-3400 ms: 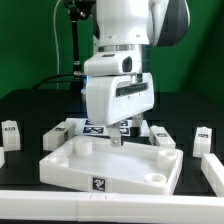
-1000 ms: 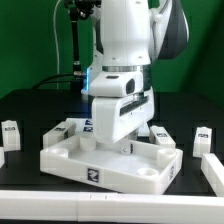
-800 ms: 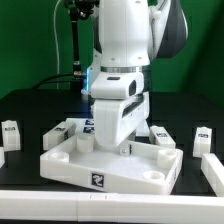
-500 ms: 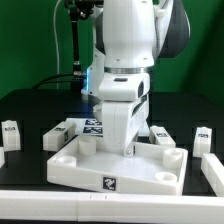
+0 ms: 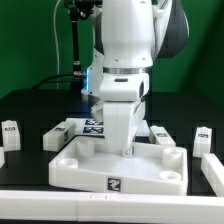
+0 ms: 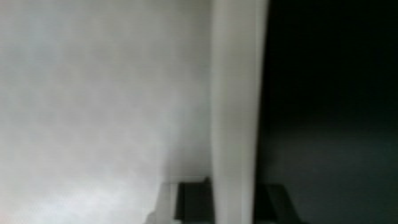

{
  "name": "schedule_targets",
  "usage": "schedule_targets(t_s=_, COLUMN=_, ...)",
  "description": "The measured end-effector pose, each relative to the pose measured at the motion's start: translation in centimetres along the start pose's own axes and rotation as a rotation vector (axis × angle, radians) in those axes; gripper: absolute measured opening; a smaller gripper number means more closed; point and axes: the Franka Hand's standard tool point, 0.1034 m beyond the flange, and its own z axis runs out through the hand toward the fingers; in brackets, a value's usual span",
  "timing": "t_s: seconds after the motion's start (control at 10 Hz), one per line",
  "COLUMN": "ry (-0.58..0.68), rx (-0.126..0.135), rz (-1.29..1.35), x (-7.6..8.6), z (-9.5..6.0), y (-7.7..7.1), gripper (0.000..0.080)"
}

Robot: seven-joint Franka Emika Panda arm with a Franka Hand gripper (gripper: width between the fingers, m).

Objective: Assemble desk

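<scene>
The white tray-like desk tabletop point(image 5: 85, 170) lies on the black table, tag on its front wall. My gripper point(image 5: 128, 150) reaches down onto its far rim, shut on it. In the wrist view the rim point(image 6: 237, 100) runs as a pale strip between my two dark fingers point(image 6: 192, 202), with my gripper point(image 6: 235, 202) astride it. White square legs lie around: one at the exterior view's far left point(image 5: 10, 133), one behind the tabletop on the left point(image 5: 62, 131), two on the right point(image 5: 203, 138) point(image 5: 160, 134).
The marker board point(image 5: 95, 125) lies behind the tabletop, partly hidden by the arm. A long white bar point(image 5: 60, 205) runs along the front edge. Another white piece point(image 5: 213, 170) lies at the front right. A dark stand with cables stands at the back.
The tabletop has slid toward the exterior view's right with my gripper on its rim; its front tag has moved right. The gripper came down from above the tray earlier.
</scene>
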Motion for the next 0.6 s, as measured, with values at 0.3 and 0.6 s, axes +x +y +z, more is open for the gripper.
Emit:
schedule_targets(t_s=0.3, ry=0.003, rx=-0.002, rz=-0.06, x=0.8, z=0.1, y=1.2, gripper=0.0049)
schedule_targets(t_s=0.6, ry=0.01, rx=-0.005, rz=-0.07, x=1.8, z=0.1, y=2.3, gripper=0.0049)
